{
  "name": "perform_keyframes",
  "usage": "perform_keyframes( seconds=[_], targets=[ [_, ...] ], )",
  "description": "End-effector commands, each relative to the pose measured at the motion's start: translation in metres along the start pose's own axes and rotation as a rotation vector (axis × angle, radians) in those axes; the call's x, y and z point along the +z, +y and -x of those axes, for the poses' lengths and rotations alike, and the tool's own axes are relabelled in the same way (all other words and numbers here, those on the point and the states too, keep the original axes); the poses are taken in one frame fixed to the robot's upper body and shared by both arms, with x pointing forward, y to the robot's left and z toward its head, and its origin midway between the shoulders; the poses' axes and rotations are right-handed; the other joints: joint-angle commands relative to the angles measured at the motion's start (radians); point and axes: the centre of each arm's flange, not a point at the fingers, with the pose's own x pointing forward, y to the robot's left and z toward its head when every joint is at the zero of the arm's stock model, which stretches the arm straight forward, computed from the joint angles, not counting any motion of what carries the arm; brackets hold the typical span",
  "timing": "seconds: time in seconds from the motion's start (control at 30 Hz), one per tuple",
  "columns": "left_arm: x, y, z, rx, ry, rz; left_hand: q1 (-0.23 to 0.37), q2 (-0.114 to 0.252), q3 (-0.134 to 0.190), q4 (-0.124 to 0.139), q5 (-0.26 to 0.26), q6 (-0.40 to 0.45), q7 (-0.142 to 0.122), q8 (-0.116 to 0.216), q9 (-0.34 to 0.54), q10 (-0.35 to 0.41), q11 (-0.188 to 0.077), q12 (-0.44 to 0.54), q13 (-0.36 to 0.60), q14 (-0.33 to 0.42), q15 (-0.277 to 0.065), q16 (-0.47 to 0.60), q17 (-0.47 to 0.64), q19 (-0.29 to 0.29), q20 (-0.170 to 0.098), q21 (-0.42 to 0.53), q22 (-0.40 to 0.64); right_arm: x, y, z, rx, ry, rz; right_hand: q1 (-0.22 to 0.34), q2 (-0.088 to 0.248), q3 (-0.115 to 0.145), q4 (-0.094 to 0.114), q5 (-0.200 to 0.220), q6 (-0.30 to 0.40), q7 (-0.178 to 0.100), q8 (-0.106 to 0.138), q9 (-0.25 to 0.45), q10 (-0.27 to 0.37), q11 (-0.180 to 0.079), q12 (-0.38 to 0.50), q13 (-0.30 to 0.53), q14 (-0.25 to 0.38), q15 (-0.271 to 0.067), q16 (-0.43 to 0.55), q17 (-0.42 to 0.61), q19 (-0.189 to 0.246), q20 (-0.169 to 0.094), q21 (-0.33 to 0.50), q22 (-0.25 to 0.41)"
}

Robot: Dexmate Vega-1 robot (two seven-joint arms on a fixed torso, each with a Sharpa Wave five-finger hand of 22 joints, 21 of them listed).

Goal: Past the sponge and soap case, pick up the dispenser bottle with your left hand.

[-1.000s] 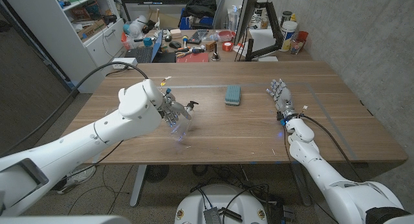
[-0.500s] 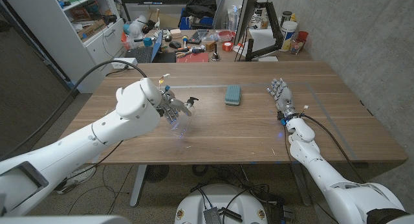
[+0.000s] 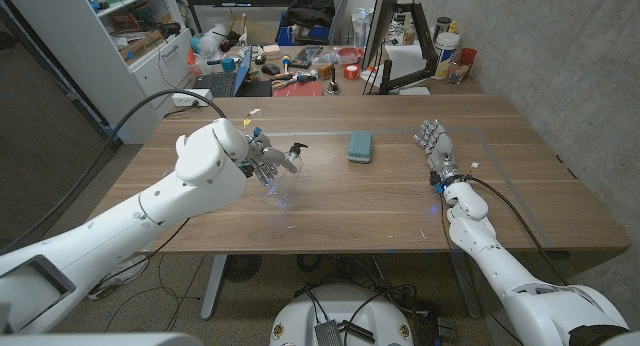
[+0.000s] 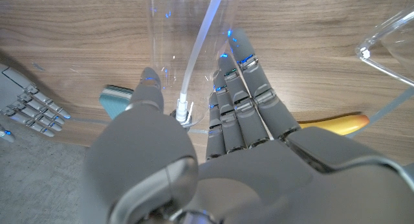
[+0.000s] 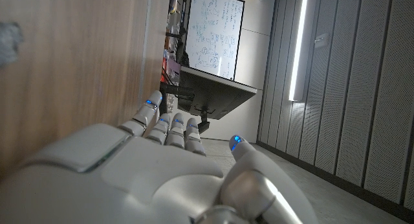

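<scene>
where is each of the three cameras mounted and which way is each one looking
Head view: on the robot's head, looking down at the table; both arms show, left hand gripping the dispenser bottle.
Left wrist view: along the left hand; it shares the bottle and sponge.
Right wrist view: along the right hand, toward a whiteboard.

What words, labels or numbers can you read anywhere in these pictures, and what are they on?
None can be read.
Whiteboard: handwriting, too small and blurred to read.
Containers on the back bench: labels too small to read.
Dispenser bottle in the left robot hand: clear, no visible label.
</scene>
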Motion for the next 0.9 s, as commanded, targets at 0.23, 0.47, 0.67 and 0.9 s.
perform_keyframes(
  seconds=[0.23, 0.47, 0.67, 0.9],
  targets=[
    [0.002, 0.009, 0.008, 0.069, -0.018, 0.039, 0.081, 0.088, 0.154, 0.021, 0.005, 0.062, 0.079, -0.001, 0.004, 0.066, -0.049, -0.01, 0.006, 0.061, -0.117, -0.007, 0.003, 0.012, -0.014, -0.005, 0.001, 0.003, -0.002, 0.002, -0.003, -0.011, -0.003, -0.003, 0.058, 0.003, 0.003, 0.005, 0.009, 0.002, 0.0, 0.005, 0.011, 0.001, 0.0, 0.003, 0.005, -0.013, -0.002, 0.0, 0.008, -0.114, -0.007, 0.006],
    [0.003, 0.012, 0.009, 0.094, -0.028, 0.054, 0.08, 0.087, 0.159, 0.023, 0.005, 0.061, 0.078, -0.005, 0.004, 0.069, -0.053, -0.015, 0.006, 0.063, -0.117, -0.012, 0.004, 0.014, -0.014, -0.007, 0.001, 0.004, -0.004, 0.003, -0.005, -0.014, -0.003, -0.003, 0.058, 0.003, 0.003, 0.005, 0.01, 0.003, 0.0, 0.005, 0.011, 0.001, 0.0, 0.003, 0.004, -0.014, -0.003, 0.0, 0.009, -0.114, -0.009, 0.006],
    [0.005, 0.017, 0.01, 0.114, -0.038, 0.068, 0.078, 0.086, 0.163, 0.024, 0.005, 0.062, 0.078, -0.008, 0.004, 0.068, -0.052, -0.021, 0.006, 0.061, -0.118, -0.017, 0.004, 0.016, -0.014, -0.009, 0.001, 0.004, -0.005, 0.004, -0.006, -0.017, -0.004, -0.003, 0.059, 0.003, 0.003, 0.005, 0.01, 0.003, 0.0, 0.005, 0.01, 0.0, 0.0, 0.003, 0.005, -0.014, -0.003, 0.0, 0.01, -0.115, -0.012, 0.006],
    [0.008, 0.023, 0.013, 0.152, -0.059, 0.083, 0.076, 0.084, 0.168, 0.026, 0.005, 0.06, 0.077, -0.012, 0.004, 0.068, -0.052, -0.027, 0.007, 0.061, -0.119, -0.022, 0.004, 0.018, -0.014, -0.011, 0.001, 0.005, -0.007, 0.007, -0.014, -0.019, -0.006, -0.003, 0.059, 0.003, 0.003, 0.005, 0.01, 0.002, 0.0, 0.005, 0.01, -0.001, 0.0, 0.003, 0.004, -0.014, -0.003, 0.0, 0.011, -0.114, -0.014, 0.006]
  ],
)
